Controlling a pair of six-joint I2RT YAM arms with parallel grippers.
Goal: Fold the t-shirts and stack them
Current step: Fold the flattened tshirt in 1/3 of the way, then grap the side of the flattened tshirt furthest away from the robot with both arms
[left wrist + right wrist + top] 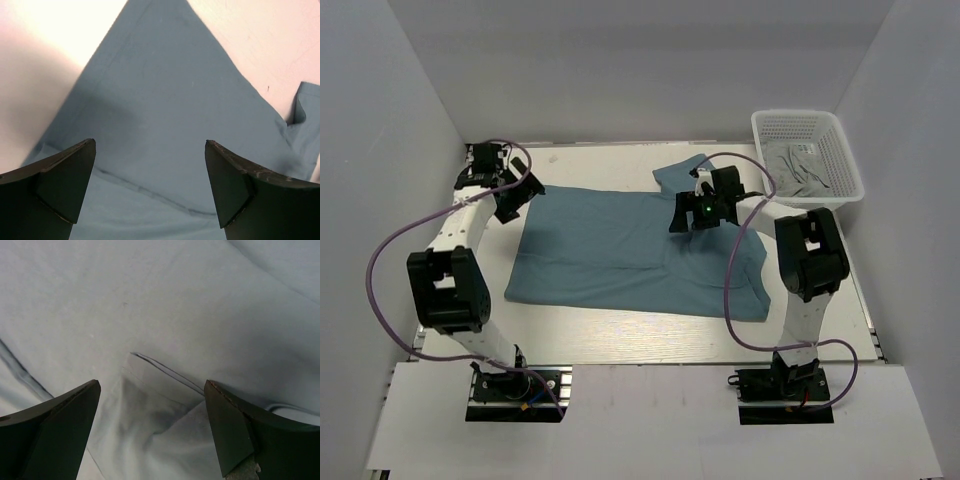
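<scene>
Spread flat across the middle of the white table [640,345], a teal-blue t-shirt [610,250]. Fills the centre from 9 o'clock to 3 o'clock, with one sleeve poking out toward 1 o'clock and soft wrinkles near 4 o'clock.

Above its 10 o'clock corner, the left claw [510,208]. Seen from its own wrist [150,185], spread wide and gripping nothing, with the corner of the t-shirt [165,100] running up toward 12 o'clock beyond the gap.

Over the cloth by the 1 o'clock sleeve, the right claw [682,220]. Also spread wide and empty in its wrist view [152,425], looking down on a stitched fold of the t-shirt [175,315]. Cannot tell whether the right claw touches the cloth.

At 2 o'clock, by the table's far corner and apart from the t-shirt, a white mesh basket [770,150]. Holds crumpled grey cloth [805,165].
</scene>
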